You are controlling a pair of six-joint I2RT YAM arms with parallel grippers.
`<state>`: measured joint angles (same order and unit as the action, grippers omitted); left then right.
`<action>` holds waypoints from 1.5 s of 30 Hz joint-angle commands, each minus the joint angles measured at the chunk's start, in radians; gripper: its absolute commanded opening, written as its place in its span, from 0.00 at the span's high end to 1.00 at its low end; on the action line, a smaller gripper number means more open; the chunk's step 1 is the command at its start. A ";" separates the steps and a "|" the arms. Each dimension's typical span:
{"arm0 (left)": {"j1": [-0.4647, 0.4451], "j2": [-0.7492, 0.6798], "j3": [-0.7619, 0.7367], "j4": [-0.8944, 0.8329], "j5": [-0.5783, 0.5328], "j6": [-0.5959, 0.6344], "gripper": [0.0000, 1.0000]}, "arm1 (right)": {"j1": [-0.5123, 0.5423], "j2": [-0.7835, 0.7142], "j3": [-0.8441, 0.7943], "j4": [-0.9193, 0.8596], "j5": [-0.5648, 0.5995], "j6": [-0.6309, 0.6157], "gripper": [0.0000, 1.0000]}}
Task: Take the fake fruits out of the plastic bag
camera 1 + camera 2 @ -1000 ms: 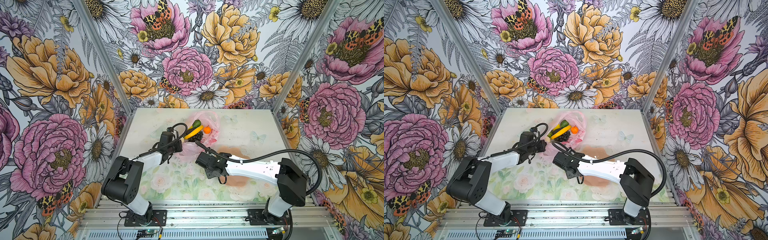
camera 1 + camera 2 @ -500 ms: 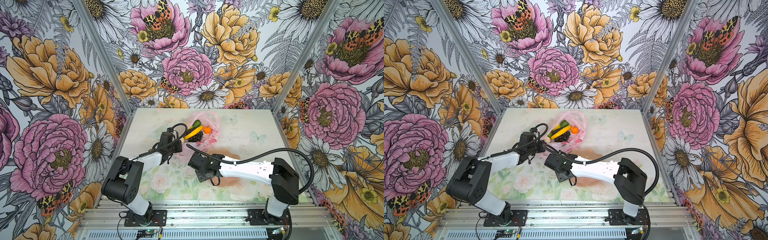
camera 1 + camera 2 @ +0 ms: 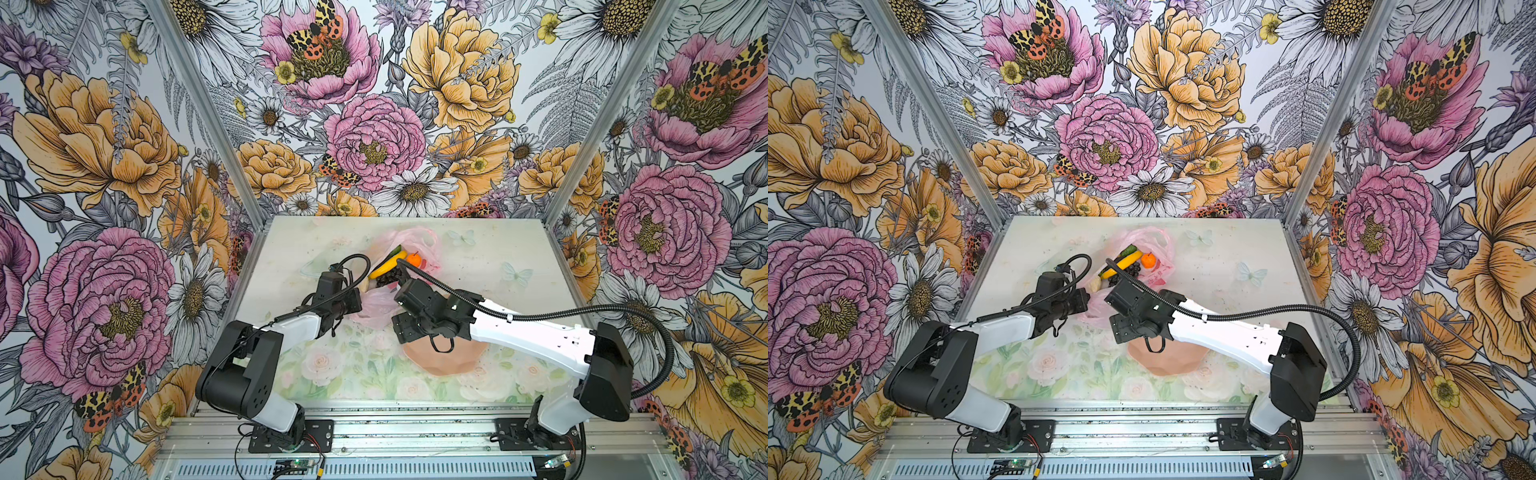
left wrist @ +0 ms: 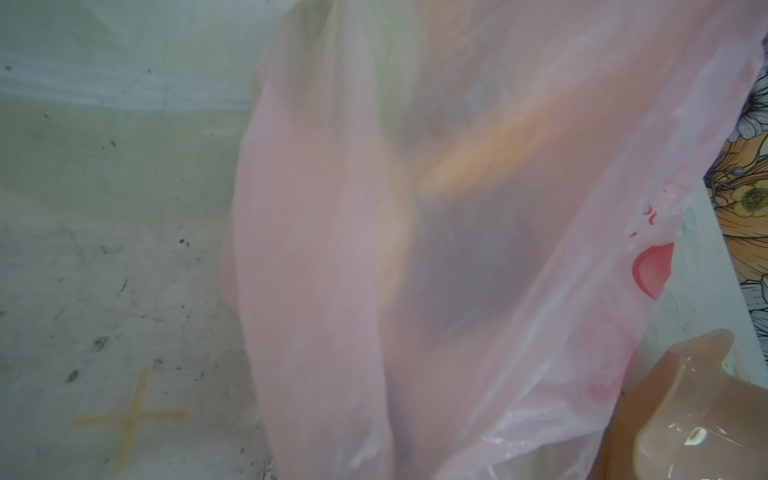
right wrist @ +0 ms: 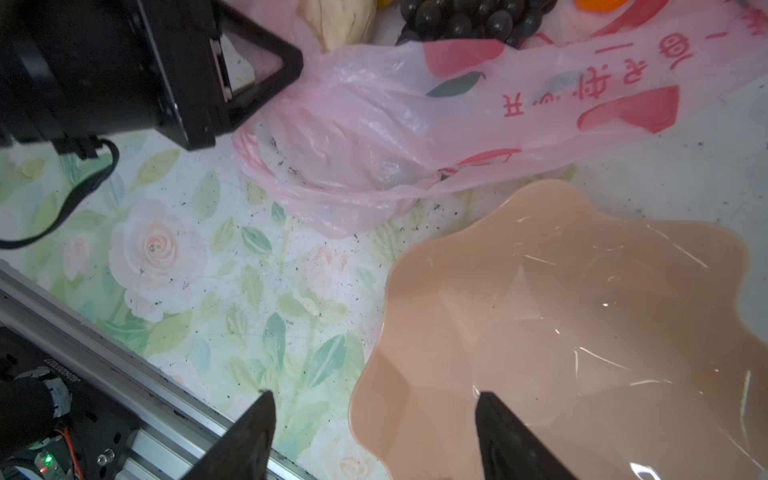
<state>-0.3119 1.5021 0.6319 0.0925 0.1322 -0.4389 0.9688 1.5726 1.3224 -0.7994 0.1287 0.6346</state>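
Bag position: the plastic bag (image 3: 409, 243) lies at the far middle of the table (image 3: 498, 257), with its mouth spread open and its near end bunched into a lump between the two arms. The red print on the film is legible in the right wrist view.

Fruit position: the fake fruits lie together in the bag's open mouth.
- The banana (image 3: 386, 266) lies slantwise.
- The dark green piece (image 3: 395, 250) is just behind the banana.
- The tangerine (image 3: 414, 259) is beside the banana, to the right in both top views.
- The grape bunch (image 5: 465, 18) and the cream pear (image 5: 336, 20) sit at the near edge of the group, touching the film.

Left tool (image 5: 297, 66): fully closed. A gathered fold of the bag's film is pinched between its fingers. In the left wrist view the film fills most of the frame, and the fruits show through it only as blurred colour.

Right tool (image 5: 374, 401): fingers well apart, with nothing between them. It hangs above the left rim of the peach plate (image 5: 582, 311). The plate sits on the table just beside the bunched end of the bag.
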 commanded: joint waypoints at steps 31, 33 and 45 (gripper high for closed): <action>0.149 -0.209 -0.152 0.010 -0.026 -0.062 1.00 | -0.061 0.764 0.724 0.295 -0.084 0.083 0.48; 0.159 -0.196 -0.145 -0.001 -0.025 -0.072 1.00 | -0.061 0.786 0.747 0.296 -0.077 0.103 0.48; 0.173 -0.158 -0.123 -0.009 -0.009 -0.077 1.00 | -0.062 0.863 0.790 0.295 -0.049 0.109 0.45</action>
<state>-0.1497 1.3373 0.4927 0.0784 0.1020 -0.5102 0.9123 2.3875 2.0682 -0.5179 0.0601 0.7410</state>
